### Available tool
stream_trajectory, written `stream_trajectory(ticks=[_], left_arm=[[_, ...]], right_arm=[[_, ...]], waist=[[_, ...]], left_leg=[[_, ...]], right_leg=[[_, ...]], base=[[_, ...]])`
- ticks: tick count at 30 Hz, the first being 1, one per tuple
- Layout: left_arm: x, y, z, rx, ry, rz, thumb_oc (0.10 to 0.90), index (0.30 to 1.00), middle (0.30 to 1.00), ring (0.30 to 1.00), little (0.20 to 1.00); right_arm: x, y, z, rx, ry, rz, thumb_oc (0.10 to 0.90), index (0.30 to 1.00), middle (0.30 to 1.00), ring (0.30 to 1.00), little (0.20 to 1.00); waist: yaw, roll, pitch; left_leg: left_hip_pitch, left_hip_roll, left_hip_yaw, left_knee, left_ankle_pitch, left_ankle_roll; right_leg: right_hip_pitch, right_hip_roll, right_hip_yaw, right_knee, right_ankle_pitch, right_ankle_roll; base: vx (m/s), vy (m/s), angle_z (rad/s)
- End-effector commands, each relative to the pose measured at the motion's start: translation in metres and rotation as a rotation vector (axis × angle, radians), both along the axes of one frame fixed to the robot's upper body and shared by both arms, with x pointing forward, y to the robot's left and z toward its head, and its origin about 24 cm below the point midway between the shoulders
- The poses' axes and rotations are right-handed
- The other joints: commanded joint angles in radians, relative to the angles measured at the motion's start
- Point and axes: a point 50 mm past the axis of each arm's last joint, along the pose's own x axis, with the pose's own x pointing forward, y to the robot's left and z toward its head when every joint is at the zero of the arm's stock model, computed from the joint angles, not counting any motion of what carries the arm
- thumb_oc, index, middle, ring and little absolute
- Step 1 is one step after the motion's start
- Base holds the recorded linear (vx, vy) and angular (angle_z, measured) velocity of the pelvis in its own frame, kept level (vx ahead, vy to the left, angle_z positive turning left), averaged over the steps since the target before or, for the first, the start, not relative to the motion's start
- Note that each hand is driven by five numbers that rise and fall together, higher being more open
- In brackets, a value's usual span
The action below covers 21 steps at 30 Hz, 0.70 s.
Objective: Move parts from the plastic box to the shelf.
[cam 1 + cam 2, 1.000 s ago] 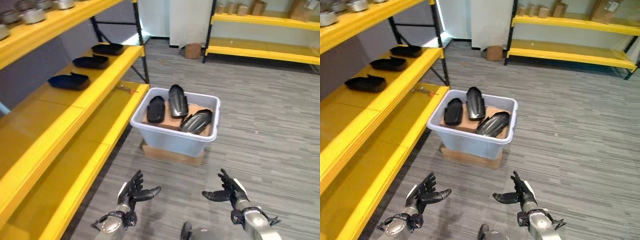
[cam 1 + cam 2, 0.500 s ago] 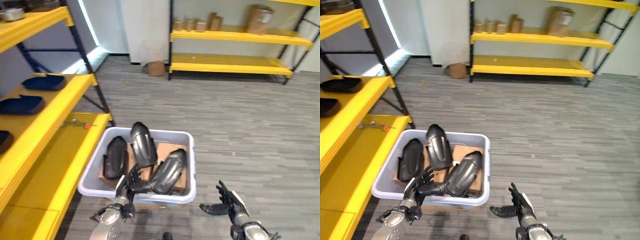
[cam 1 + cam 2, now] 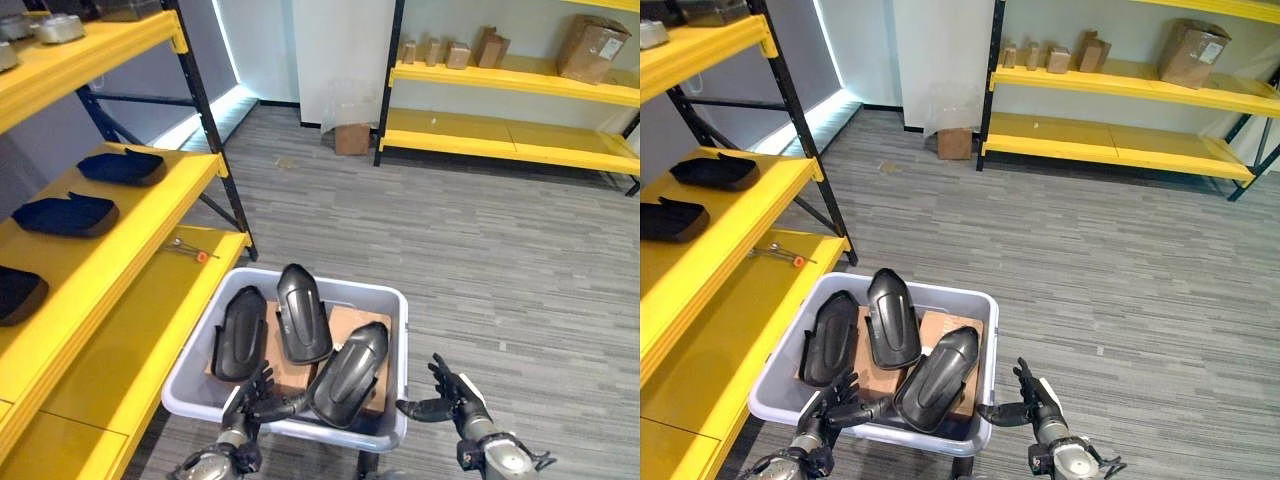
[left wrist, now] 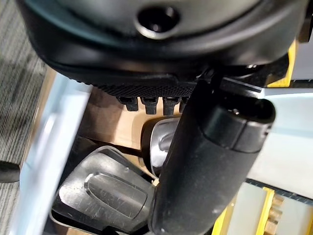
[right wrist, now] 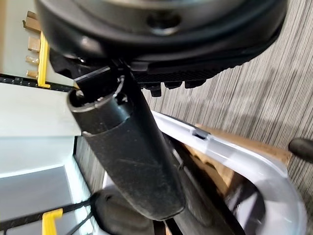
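A grey plastic box (image 3: pixel 335 288) stands on the floor and holds three black shell-shaped parts on cardboard: a left one (image 3: pixel 241 333), a middle one (image 3: pixel 303 313) and a right one (image 3: pixel 350 373). My left hand (image 3: pixel 248 403) is open at the box's near rim, its thumb stretched toward the right part (image 4: pixel 105 193). My right hand (image 3: pixel 447 401) hovers open just outside the box's near right corner (image 5: pixel 234 152), touching nothing. The yellow shelf (image 3: pixel 150 215) runs along the left and bears three dark parts (image 3: pixel 65 213).
A small tool with an orange handle (image 3: pixel 192 251) lies on the lower yellow shelf board. More yellow racks with cardboard boxes (image 3: pixel 590 45) line the far wall. A small carton (image 3: pixel 351 138) sits on the floor there. Grey carpet lies open to the right.
The camera has swung and come closer to the box. Both hands, earlier short of the box above the floor, now sit at its near rim, the left one reaching over it.
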Motion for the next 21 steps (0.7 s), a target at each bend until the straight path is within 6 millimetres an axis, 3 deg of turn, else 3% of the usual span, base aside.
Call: stream_trajectory(ticks=[1, 12, 17, 19, 21], left_arm=[[0.030, 0.006, 0.033, 0.001, -0.210, 0.002, 0.900, 1.000, 1.000, 1.000, 1.000], [0.028, 0.006, 0.032, -0.002, -0.207, 0.004, 0.900, 1.000, 1.000, 1.000, 1.000], [0.042, 0.001, 0.039, -0.007, -0.247, -0.014, 0.900, 1.000, 1.000, 1.000, 1.000], [0.046, -0.001, 0.039, -0.011, -0.250, -0.016, 0.900, 1.000, 1.000, 1.000, 1.000], [0.047, -0.002, 0.039, -0.011, -0.251, -0.013, 0.900, 1.000, 1.000, 1.000, 1.000]], right_arm=[[0.022, -0.003, 0.026, 0.005, -0.163, 0.026, 0.900, 1.000, 1.000, 1.000, 1.000], [0.021, -0.002, 0.025, 0.002, -0.153, 0.046, 0.900, 1.000, 1.000, 1.000, 1.000], [0.032, -0.006, 0.034, 0.001, -0.202, 0.030, 0.900, 1.000, 1.000, 1.000, 1.000], [0.035, -0.006, 0.037, -0.005, -0.216, 0.028, 0.900, 1.000, 1.000, 1.000, 1.000], [0.033, -0.008, 0.036, -0.013, -0.209, 0.020, 0.900, 1.000, 1.000, 1.000, 1.000]], waist=[[-0.011, 0.014, -0.026], [-0.020, 0.012, -0.016], [-0.030, -0.004, 0.028], [-0.038, -0.020, 0.032], [-0.041, -0.019, 0.020]], left_leg=[[0.014, 0.021, -0.017, -0.076, 0.075, -0.038], [0.002, 0.035, -0.027, -0.046, 0.075, -0.054], [-0.110, 0.063, -0.009, 0.187, 0.082, -0.095], [-0.086, 0.160, 0.003, 0.213, 0.079, -0.099], [-0.069, 0.234, -0.039, 0.170, 0.127, -0.112]], right_leg=[[0.158, -0.049, -0.013, 0.003, -0.148, 0.153], [0.164, -0.045, -0.020, 0.013, -0.161, 0.138], [0.138, -0.061, -0.034, 0.034, -0.160, 0.118], [0.118, -0.082, -0.035, 0.048, -0.152, 0.115], [0.111, -0.100, -0.037, 0.050, -0.154, 0.127]], base=[[-0.02, -0.033, 0.06], [-0.04, -0.043, 0.04], [-0.13, -0.038, 0.16], [-0.06, 0.092, 0.27], [0.04, 0.147, -0.02]])
